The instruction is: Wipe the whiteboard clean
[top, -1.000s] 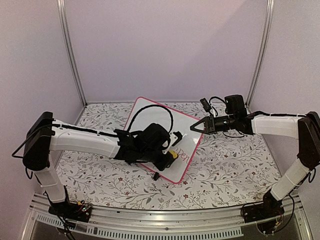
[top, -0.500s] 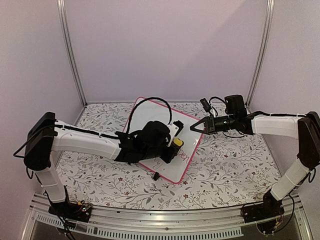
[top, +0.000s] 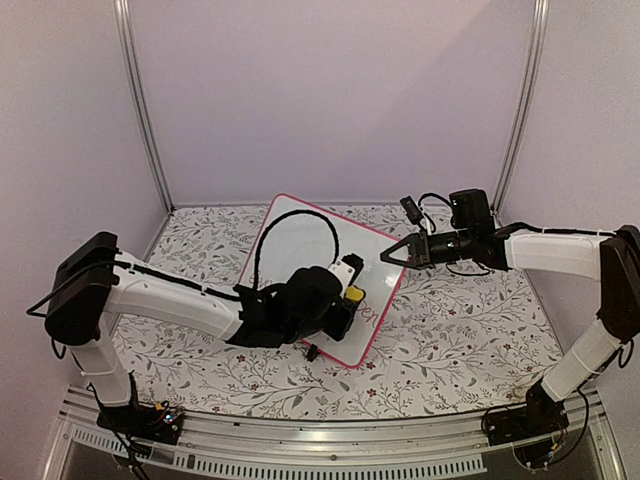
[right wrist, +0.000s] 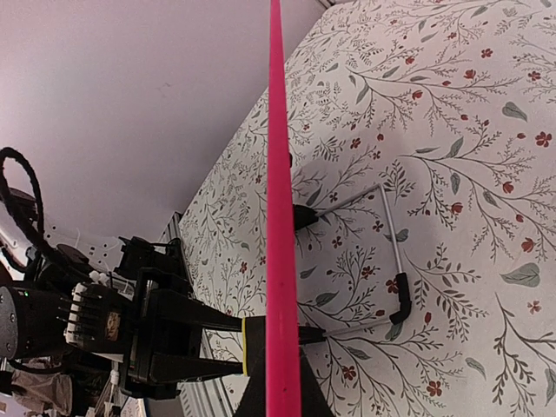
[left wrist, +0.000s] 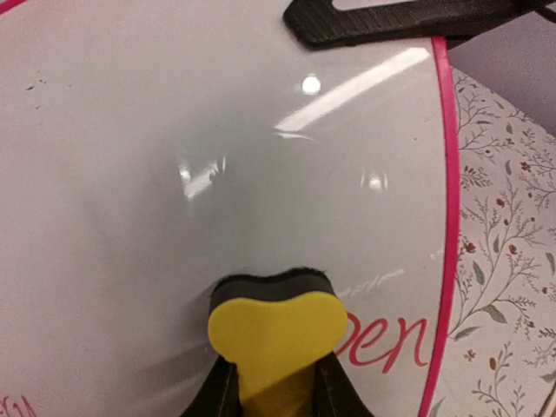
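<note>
The whiteboard [top: 290, 238], glossy white in a pink frame, stands tilted on the flowered table. My left gripper [top: 345, 298] is shut on a yellow heart-shaped eraser [left wrist: 276, 323], whose black felt presses on the whiteboard [left wrist: 174, 174] just left of the red writing [left wrist: 388, 340]. More red writing shows at the board's lower left corner [left wrist: 10, 407]. My right gripper [top: 392, 255] is shut on the board's right edge. In the right wrist view that pink edge [right wrist: 278, 200] runs straight up from my right gripper [right wrist: 282, 393].
The board's wire stand [right wrist: 393, 252] with black feet rests on the flowered tablecloth [top: 470, 320] behind the board. A black clip foot [top: 313, 352] shows at the board's near edge. Metal posts [top: 140, 100] and lilac walls close in the back.
My left gripper carried the eraser up and right across the board's lower right part, then slightly back. The right gripper has kept its hold without moving.
</note>
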`<state>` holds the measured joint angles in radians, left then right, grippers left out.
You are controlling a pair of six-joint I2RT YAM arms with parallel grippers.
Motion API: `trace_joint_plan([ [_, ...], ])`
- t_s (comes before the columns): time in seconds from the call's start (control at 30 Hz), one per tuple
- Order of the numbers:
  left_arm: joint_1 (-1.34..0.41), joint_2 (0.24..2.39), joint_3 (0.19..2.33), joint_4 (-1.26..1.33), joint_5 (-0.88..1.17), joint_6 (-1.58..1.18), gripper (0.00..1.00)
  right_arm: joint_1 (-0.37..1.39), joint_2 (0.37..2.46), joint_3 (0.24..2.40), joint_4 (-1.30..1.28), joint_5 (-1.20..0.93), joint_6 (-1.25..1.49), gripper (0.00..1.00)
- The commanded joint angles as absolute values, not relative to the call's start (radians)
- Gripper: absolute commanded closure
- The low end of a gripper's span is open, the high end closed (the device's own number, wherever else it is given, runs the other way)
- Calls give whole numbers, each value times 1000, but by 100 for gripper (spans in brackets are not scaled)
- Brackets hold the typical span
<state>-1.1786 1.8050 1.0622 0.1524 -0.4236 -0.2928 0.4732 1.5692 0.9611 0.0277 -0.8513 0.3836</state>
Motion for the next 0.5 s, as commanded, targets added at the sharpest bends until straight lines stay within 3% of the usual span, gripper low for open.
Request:
trace_joint_plan([
  [0.0, -1199, 1875, 1041, 98, -461, -288, 100, 548, 1570, 912, -138, -846, 384, 100],
  [0.47, -1323, 2026, 1150, 178, -587, -331, 100, 548, 1494, 952, -131, -802, 394, 100],
])
